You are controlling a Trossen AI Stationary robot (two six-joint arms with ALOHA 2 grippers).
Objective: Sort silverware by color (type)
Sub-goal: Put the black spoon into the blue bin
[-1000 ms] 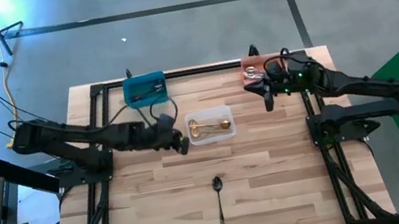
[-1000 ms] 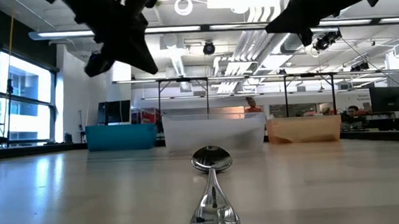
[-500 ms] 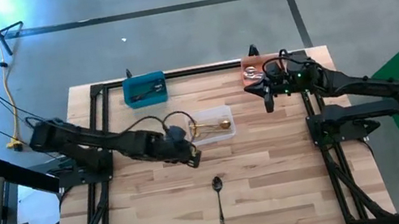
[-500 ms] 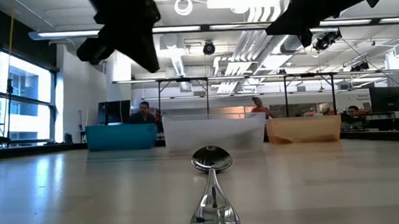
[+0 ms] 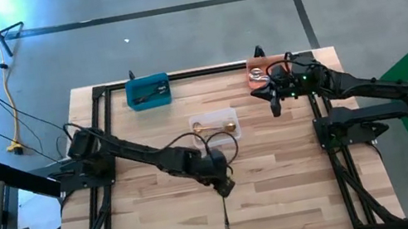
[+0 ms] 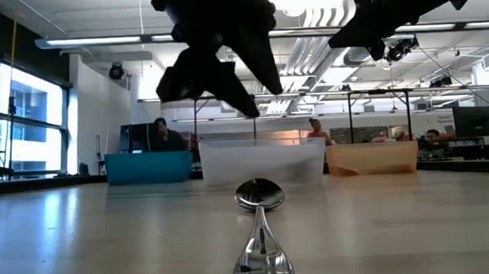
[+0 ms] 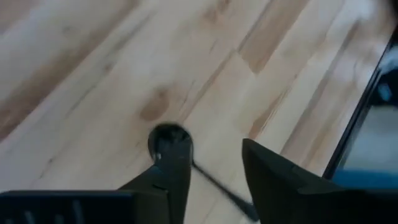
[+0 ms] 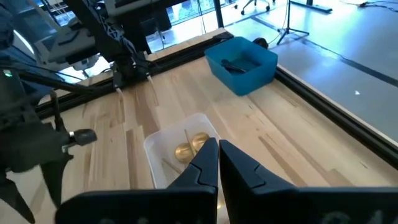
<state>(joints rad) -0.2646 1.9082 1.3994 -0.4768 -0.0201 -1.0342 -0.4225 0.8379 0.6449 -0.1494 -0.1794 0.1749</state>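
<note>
One spoon (image 5: 224,205) remains loose on the table (image 5: 148,225), and my left claw (image 5: 226,185) has swung from beside the clear bin (image 5: 215,126) to just over its bowl, fingers apart. Right claw (image 5: 274,107), pinched together, waits beside that bin's far side.

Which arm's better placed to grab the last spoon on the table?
Left. The left gripper hangs open right above the dark spoon, bowl at its left fingertip in the wrist view. The right gripper sits shut by the orange bin, far off.
</note>
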